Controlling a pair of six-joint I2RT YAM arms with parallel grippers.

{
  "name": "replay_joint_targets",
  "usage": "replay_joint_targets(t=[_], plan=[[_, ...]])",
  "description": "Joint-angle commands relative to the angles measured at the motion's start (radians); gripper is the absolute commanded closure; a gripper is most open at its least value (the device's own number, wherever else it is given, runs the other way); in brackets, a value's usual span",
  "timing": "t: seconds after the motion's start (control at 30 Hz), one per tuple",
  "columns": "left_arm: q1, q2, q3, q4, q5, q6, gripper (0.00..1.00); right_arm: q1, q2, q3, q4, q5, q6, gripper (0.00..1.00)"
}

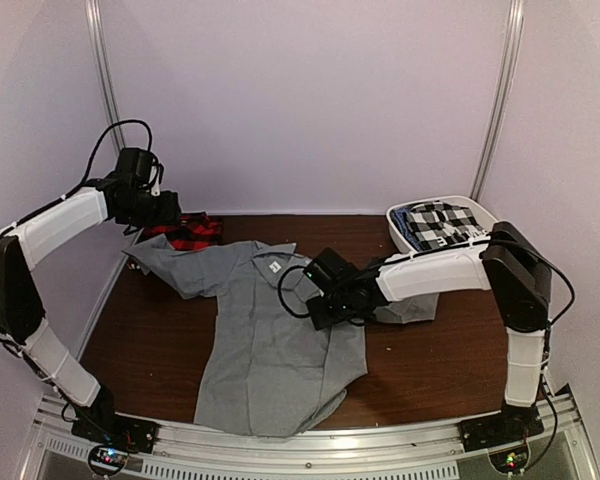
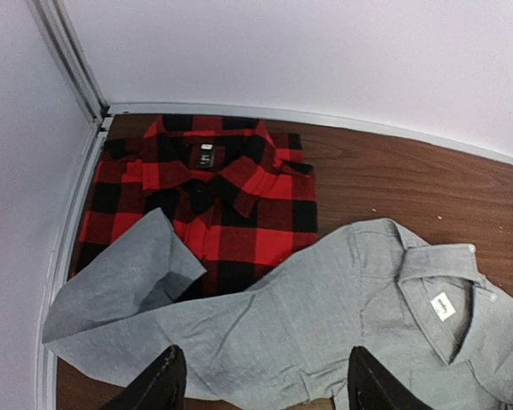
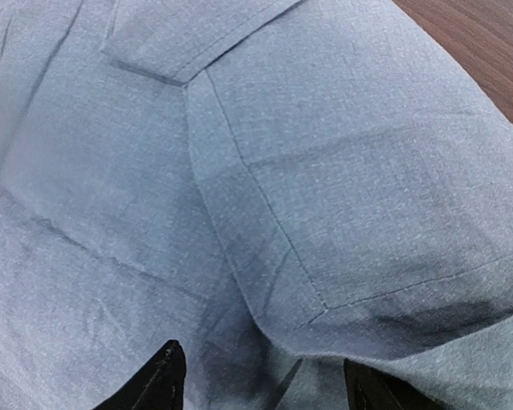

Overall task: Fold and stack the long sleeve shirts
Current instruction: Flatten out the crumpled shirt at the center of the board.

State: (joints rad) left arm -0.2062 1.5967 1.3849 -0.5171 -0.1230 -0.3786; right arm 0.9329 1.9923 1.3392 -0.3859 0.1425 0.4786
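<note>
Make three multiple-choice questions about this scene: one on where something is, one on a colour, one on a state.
1. Where does the plaid shirt lie?
A) near edge
B) far left corner
C) far right corner

2. The cloth in the white bin is checked in:
A) black and white
B) green and yellow
C) blue and orange

3. The grey shirt is:
A) folded small
B) rolled up
C) spread out, unfolded

Answers:
1. B, it sits folded where the back and left walls meet.
2. A, black and white squares show.
3. C, it lies open across the table.
</note>
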Motion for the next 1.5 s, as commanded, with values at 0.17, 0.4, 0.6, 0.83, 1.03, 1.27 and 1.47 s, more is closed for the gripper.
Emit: replay_joint_targets(t=[0.17,0.4,0.6,0.83,1.03,1.27,1.47], plan=[[-0.223,-0.105,-0.214,0.156,0.122,-0.119,0.35,-0.053,0.057,0.061,0.003,0.053,0.008,0.35],[-0.378,-0.015,-0.348,0.332,0.223,-0.217,0.38,-0.083,0.092,0.12,0.005,0.051,0.024,0.42],[-0.415,0.08,-0.392,0.389,0.236,-0.249,0.41,-0.128,0.108,0.157,0.01,0.049,0.041,0.72],[-0.417,0.106,-0.45,0.394,0.215,-0.252,0.41,-0.217,0.13,0.223,0.017,0.043,0.031,0.99],[-0.417,0.104,-0.494,0.395,0.212,-0.25,0.42,-0.297,0.189,0.299,0.002,0.039,-0.012,1.0],[-0.417,0.101,-0.523,0.382,0.202,-0.236,0.42,-0.364,0.202,0.313,0.001,0.046,-0.035,1.0],[-0.417,0.099,-0.52,0.353,0.186,-0.224,0.42,-0.42,0.257,0.373,0.007,0.009,-0.085,0.93]])
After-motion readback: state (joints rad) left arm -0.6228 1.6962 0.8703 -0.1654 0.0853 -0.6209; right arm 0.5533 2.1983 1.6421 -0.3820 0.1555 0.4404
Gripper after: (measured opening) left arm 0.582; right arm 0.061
